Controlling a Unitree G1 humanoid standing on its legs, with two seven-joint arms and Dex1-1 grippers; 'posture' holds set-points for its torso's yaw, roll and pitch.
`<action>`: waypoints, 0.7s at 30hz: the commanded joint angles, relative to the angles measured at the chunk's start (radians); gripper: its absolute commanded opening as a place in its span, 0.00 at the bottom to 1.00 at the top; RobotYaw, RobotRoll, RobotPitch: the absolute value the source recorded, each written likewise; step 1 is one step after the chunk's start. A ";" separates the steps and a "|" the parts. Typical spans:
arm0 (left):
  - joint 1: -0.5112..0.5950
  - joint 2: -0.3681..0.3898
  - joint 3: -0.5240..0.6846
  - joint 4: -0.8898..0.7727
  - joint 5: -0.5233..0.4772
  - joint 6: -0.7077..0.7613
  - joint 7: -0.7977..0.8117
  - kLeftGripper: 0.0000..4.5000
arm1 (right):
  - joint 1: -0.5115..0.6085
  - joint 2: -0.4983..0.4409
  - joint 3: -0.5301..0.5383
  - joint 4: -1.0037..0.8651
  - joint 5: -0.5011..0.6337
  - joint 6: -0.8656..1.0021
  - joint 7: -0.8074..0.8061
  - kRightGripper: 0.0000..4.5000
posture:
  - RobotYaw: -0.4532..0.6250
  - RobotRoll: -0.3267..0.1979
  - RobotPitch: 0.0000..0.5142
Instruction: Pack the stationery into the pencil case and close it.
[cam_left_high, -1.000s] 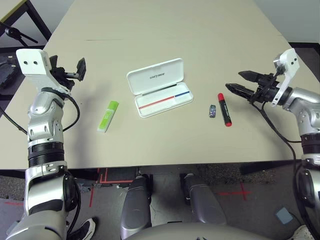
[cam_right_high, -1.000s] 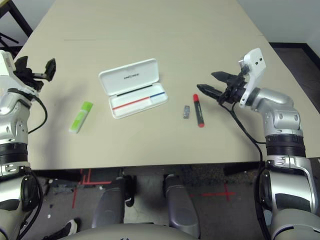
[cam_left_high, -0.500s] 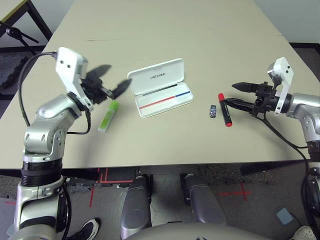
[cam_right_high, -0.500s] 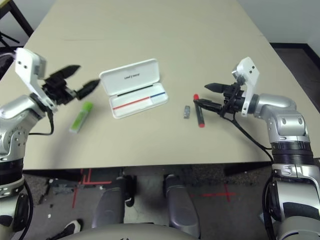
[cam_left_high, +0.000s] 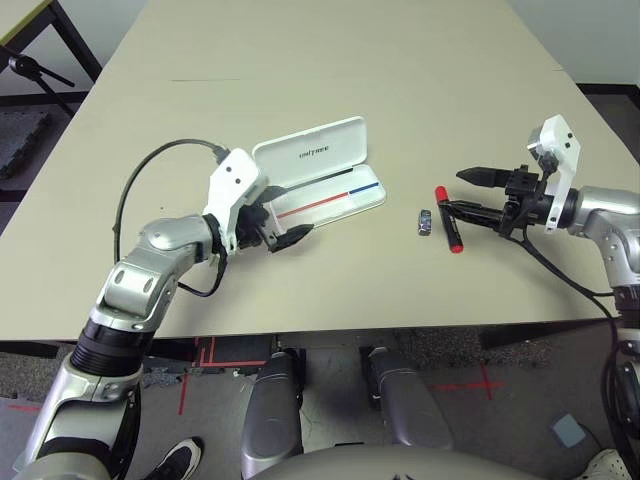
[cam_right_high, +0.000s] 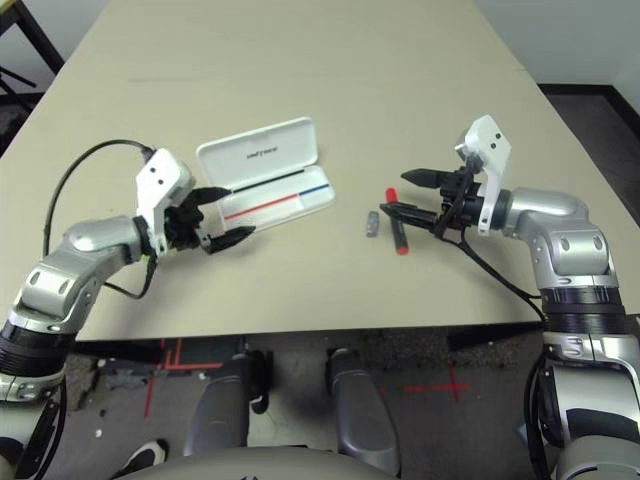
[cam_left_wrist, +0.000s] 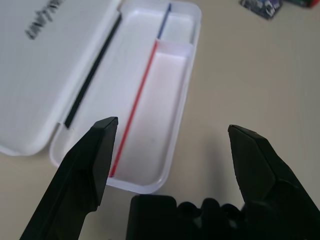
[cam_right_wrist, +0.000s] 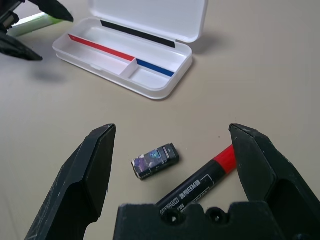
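Left eye view: left gripper (cam_left_high: 290, 213), fingers open, hovers at the case's (cam_left_high: 328, 200) left end; right gripper (cam_left_high: 462, 192), fingers open, by the marker (cam_left_high: 450, 220).

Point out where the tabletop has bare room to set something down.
Bare table: beyond the pencil case's lid; between the case and the small block; and nearer the robot, below the case, up to the table's near edge. Crowded: the block, red marker and right gripper; the left gripper beside the case.
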 joint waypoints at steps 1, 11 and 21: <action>-0.007 0.008 -0.061 0.030 0.052 -0.035 -0.042 0.99 | 0.017 -0.001 0.007 -0.022 0.005 0.003 -0.007 1.00 | 0.31 0.62 0.42; -0.058 -0.003 -0.117 0.112 0.145 -0.071 -0.086 0.99 | 0.010 0.005 0.001 -0.020 0.005 -0.009 -0.033 1.00 | 0.29 0.62 0.41; -0.080 0.000 -0.123 0.145 0.153 -0.044 -0.145 0.99 | 0.018 -0.017 0.007 -0.022 -0.009 -0.028 -0.033 1.00 | 0.28 0.62 0.41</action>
